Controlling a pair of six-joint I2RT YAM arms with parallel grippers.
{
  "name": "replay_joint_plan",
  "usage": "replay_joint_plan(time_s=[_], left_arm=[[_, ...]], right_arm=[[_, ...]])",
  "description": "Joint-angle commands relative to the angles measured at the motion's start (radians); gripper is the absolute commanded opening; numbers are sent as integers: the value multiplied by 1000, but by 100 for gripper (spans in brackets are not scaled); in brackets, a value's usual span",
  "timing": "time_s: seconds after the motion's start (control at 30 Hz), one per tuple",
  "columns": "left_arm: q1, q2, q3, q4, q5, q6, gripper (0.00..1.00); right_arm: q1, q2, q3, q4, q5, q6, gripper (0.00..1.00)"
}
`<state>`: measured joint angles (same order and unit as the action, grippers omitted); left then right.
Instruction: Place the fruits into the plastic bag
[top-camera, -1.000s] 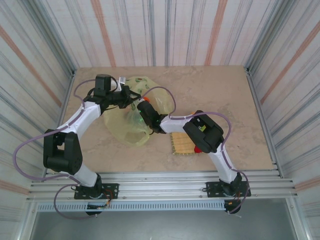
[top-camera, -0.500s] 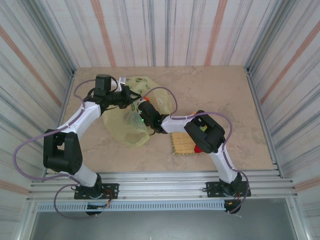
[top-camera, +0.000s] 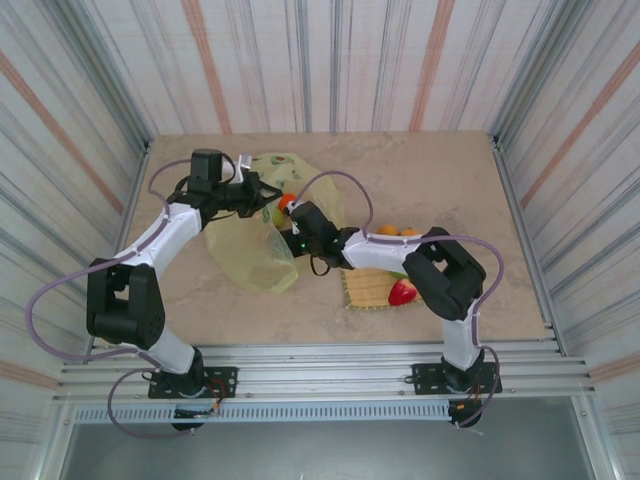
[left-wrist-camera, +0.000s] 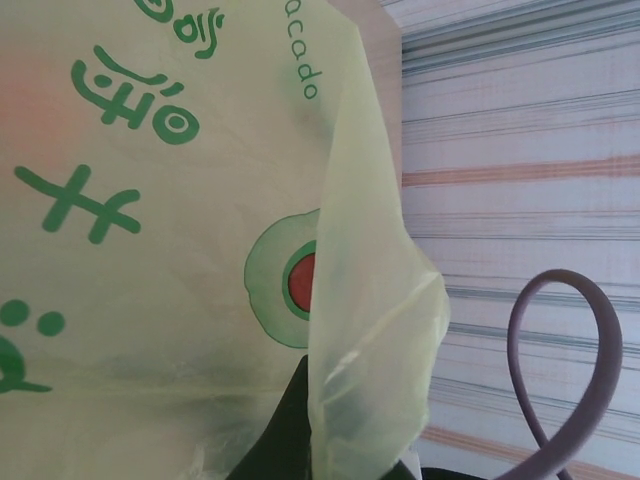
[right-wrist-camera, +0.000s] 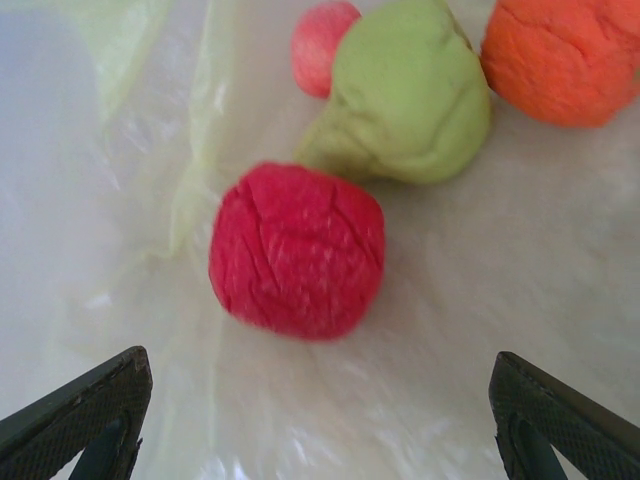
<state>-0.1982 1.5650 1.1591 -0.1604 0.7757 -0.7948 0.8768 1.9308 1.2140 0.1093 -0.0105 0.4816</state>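
From above, one thin translucent yellow-green plastic bag (top-camera: 250, 255) lies left of centre, the left gripper (top-camera: 258, 192) clamped on its far rim. The right gripper (top-camera: 288, 212) is at its mouth. Two toy oranges (top-camera: 388, 230) and one red strawberry (top-camera: 403, 292) sit on the square woven straw mat (top-camera: 362, 290) to the right

Left wrist: a bag fold rises from the dark finger (left-wrist-camera: 280, 430)

Right wrist: four fruits lie on the plastic, one red apple (right-wrist-camera: 297, 250), one green pear (right-wrist-camera: 410, 95), one small pink fruit (right-wrist-camera: 322, 45) and one orange (right-wrist-camera: 565, 55). The gripper's fingers (right-wrist-camera: 80, 420) are spread wide and empty, the apple just beyond them

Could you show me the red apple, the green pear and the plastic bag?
red apple (right-wrist-camera: 297, 250): right wrist view, middle of its cracked red face.
green pear (right-wrist-camera: 410, 95): right wrist view, its broad body.
plastic bag (left-wrist-camera: 170, 260): left wrist view, its printed panel.
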Motion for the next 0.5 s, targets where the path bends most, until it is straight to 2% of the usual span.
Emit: replay_joint_plan(time_s=[0.0,0.27,0.47], left_arm=[[2,-25,-1,-16,18,-11,0],[8,-23,-1,-17,17,-12,0],[11,-20,-3,-18,16,-11,0]], right_arm=[[9,-78,-36,-124,37,-103,89],[42,-248,-162,-263,45,-185,86],[65,-348,-234,-320,30,-201,79]])
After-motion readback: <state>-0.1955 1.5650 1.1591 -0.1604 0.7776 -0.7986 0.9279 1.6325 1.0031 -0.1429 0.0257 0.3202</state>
